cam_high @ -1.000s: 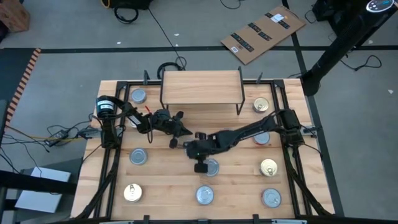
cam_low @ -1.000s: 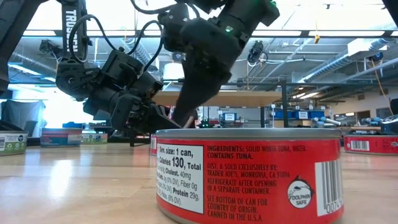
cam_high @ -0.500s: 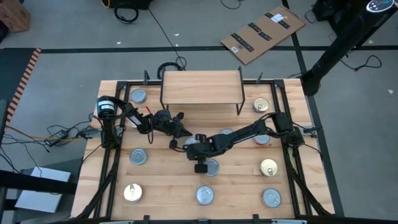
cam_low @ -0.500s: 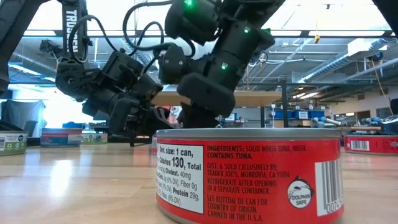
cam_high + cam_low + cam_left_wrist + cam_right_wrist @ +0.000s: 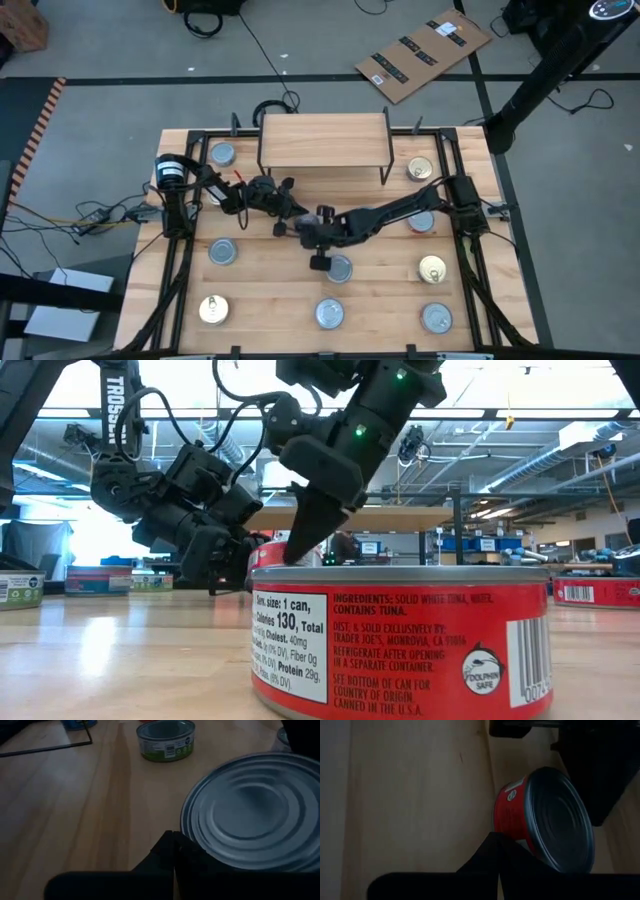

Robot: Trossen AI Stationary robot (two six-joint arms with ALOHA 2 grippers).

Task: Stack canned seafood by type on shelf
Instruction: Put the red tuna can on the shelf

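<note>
left hand [image 5: 292,212]: closed, empty, beside a silver-topped tin [image 5: 255,810]
right hand [image 5: 305,226]: closed, empty, touching red-labelled tin [image 5: 545,817]
shelf [image 5: 324,139]: bare
counter [image 5: 270,280]: scattered tins

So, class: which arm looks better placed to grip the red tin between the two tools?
Probably right: its shut tool sits alongside the red tin's side wall. The left tool, also shut, faces a lid flat-on. Either must open first.
</note>
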